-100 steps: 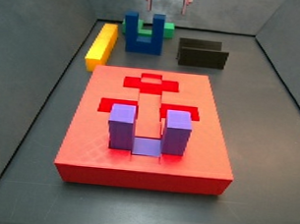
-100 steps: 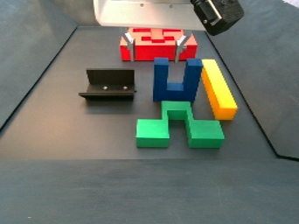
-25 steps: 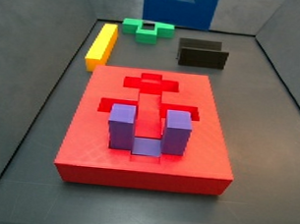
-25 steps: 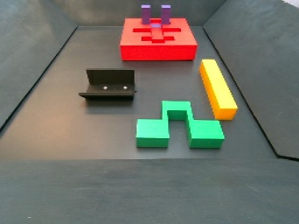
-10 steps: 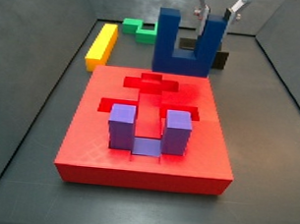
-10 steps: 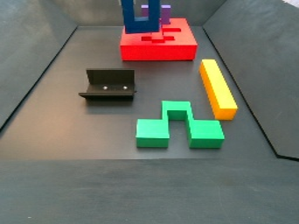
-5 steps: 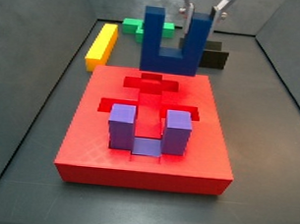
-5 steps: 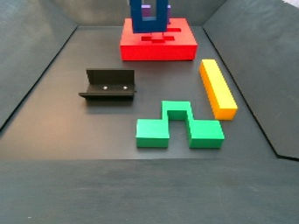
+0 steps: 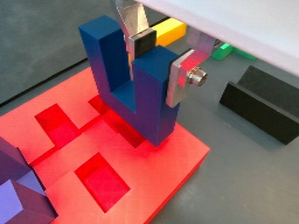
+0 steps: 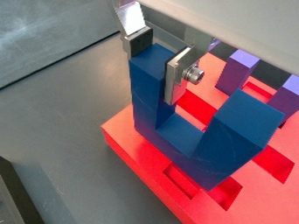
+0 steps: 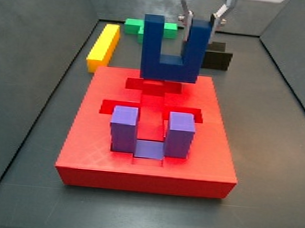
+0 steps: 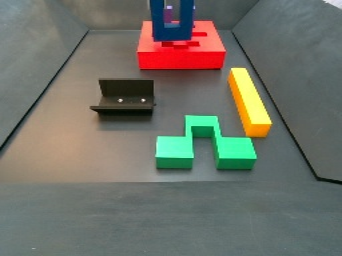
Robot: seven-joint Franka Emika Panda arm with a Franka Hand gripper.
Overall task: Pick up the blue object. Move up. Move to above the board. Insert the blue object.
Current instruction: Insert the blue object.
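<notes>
The blue object [image 11: 173, 52] is a dark blue U-shaped block, upright with its prongs up. My gripper [image 11: 204, 23] is shut on one prong, with silver fingers [image 9: 180, 77] on both its sides in both wrist views [image 10: 158, 59]. The block's base is just above the far end of the red board [image 11: 96, 153], over its cross-shaped recesses [image 9: 103, 179]. It is not yet seated. In a side view the blue object [image 12: 171, 20] hangs just above the board [image 12: 167, 58]. A purple U-shaped block [image 11: 151, 132] sits in the board's near recess.
A yellow bar [image 11: 103, 44] lies on the floor beside the board's far corner. A green block [image 12: 203, 143] lies near it [image 12: 249, 100]. The fixture [image 12: 124, 97] stands on the dark floor, also seen in a wrist view [image 9: 263, 101]. Grey walls ring the floor.
Over the last second my gripper has slowly lowered the blue object over the board's far end. Ten seconds ago it stood on the floor by the green block.
</notes>
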